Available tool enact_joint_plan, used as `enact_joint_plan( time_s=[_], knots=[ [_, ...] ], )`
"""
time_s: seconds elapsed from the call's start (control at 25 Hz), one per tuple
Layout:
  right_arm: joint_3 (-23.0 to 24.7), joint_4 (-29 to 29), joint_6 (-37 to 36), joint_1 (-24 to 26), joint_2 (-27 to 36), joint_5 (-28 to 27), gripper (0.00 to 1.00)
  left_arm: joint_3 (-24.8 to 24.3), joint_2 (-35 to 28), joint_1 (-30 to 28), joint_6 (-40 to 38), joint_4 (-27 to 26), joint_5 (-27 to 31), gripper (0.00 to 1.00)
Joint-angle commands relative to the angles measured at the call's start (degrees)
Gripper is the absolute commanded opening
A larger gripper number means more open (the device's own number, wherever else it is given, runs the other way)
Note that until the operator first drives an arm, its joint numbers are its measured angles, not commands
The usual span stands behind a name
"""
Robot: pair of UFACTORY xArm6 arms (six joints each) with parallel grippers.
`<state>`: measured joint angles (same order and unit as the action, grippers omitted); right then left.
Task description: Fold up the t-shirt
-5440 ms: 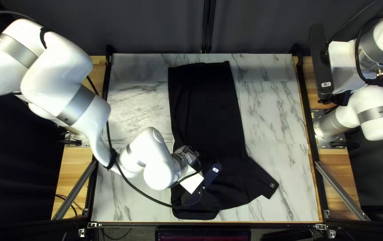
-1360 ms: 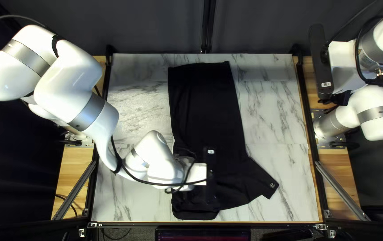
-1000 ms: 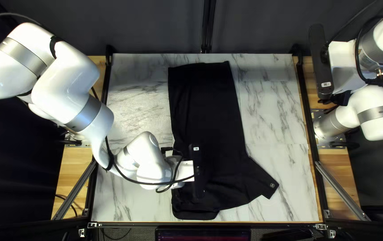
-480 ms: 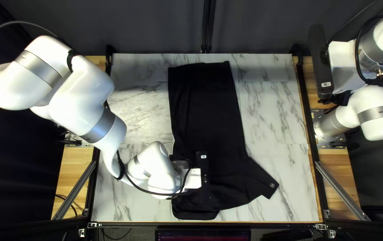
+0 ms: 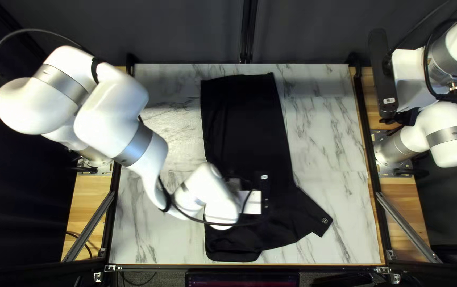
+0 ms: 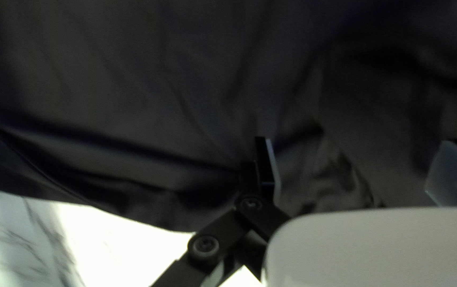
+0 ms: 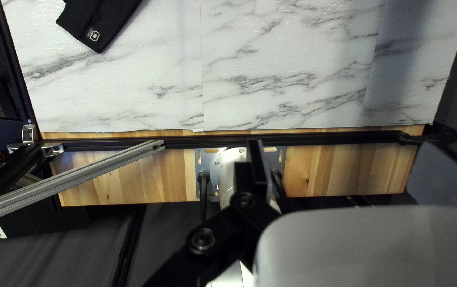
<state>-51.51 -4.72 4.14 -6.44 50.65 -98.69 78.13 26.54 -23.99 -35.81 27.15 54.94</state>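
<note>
The black t-shirt (image 5: 247, 125) lies lengthwise on the table, one sleeve sticking out toward the lower right in the top left view. My left gripper (image 5: 235, 184) is over its lower part there, its fingertips hidden. In the left wrist view, my left gripper (image 6: 360, 167) stands open above the wrinkled black cloth (image 6: 133, 85), nothing held between its fingers. My right gripper (image 5: 408, 117) is off at the table's right side. From its own wrist, my right gripper (image 7: 352, 166) appears open and empty, with the shirt's sleeve end (image 7: 101, 21) far from it.
Marble-patterned tabletop (image 5: 329, 127) shows on both sides of the shirt. Dark rails (image 5: 369, 170) run along the table's sides, and a slanted metal brace (image 7: 79, 178) stands near my right arm's base (image 7: 234, 165).
Over the last second my left arm has shifted to the right across the shirt's lower part, after turning its wrist earlier. The shirt and my right arm look the same.
</note>
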Motion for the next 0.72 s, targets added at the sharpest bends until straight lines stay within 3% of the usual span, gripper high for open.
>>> enact_joint_plan(
  time_s=[0.04,0.28,0.36,0.72],
  knots=[
    [0.0,0.0,0.0,0.0,0.0,0.0,1.0,-3.8,-2.8,-2.3,-2.2,0.9,-0.8,1.0],
    [0.0,0.0,0.0,0.0,0.0,0.0,1.0,-13.8,-8.9,-4.6,-9.6,3.4,-3.0,1.0],
    [0.0,0.0,0.0,0.0,0.0,0.0,1.0,-14.5,-8.7,-4.5,-11.2,3.9,-3.8,1.0],
    [0.0,0.0,0.0,0.0,0.0,0.0,1.0,0.2,2.2,-6.7,-7.7,0.6,-2.9,1.0]
  ],
)
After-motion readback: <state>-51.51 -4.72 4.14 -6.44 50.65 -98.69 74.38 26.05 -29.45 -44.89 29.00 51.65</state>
